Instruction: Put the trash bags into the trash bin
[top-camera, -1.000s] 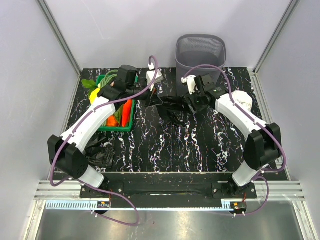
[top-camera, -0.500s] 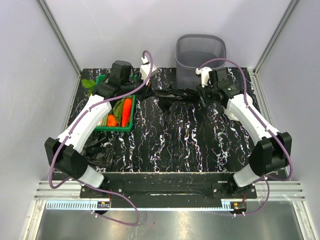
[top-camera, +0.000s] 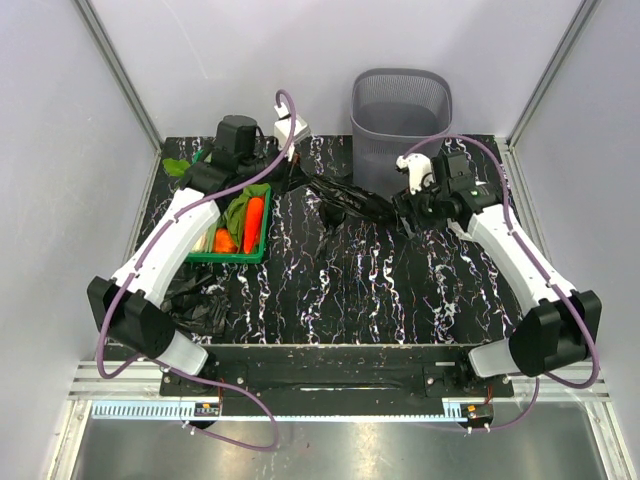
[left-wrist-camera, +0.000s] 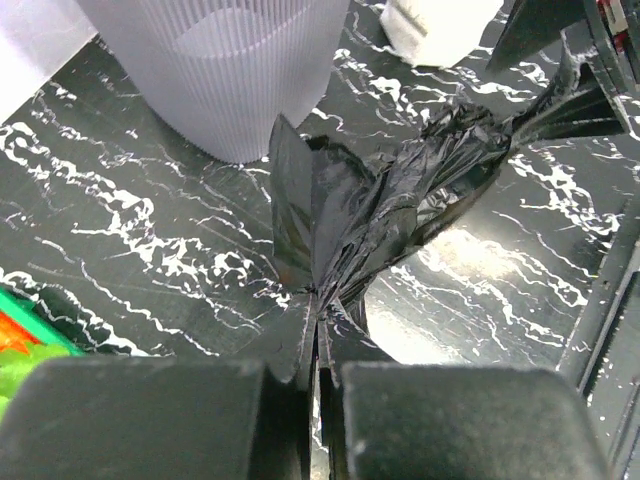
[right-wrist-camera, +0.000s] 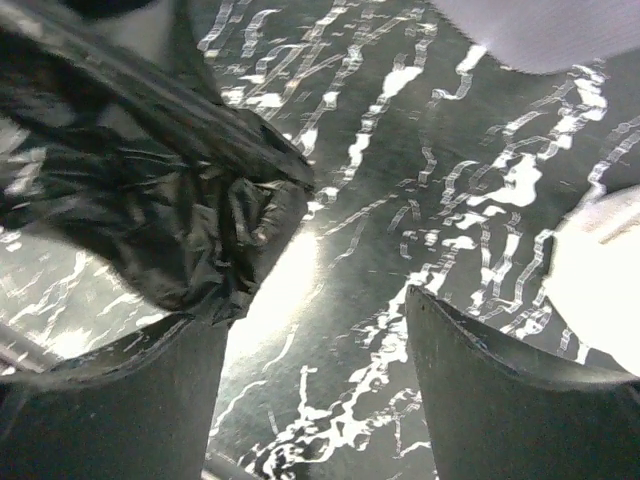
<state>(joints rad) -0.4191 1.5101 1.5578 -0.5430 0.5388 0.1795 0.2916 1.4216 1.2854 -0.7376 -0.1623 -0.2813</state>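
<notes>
left tool (left-wrist-camera: 318, 335) | pinches trash bag (left-wrist-camera: 385, 205) | right tool (right-wrist-camera: 310, 335) | agape beside it

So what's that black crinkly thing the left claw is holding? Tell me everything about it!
It's a thin, shiny black plastic trash bag, all crumpled and wrinkly. The left claw is shut on one end, so it fans out from there. It stretches over the dark marbled table, in front of the grey mesh trash bin. Its other end bunches beside the right claw, which is open, not squeezing it.
</notes>
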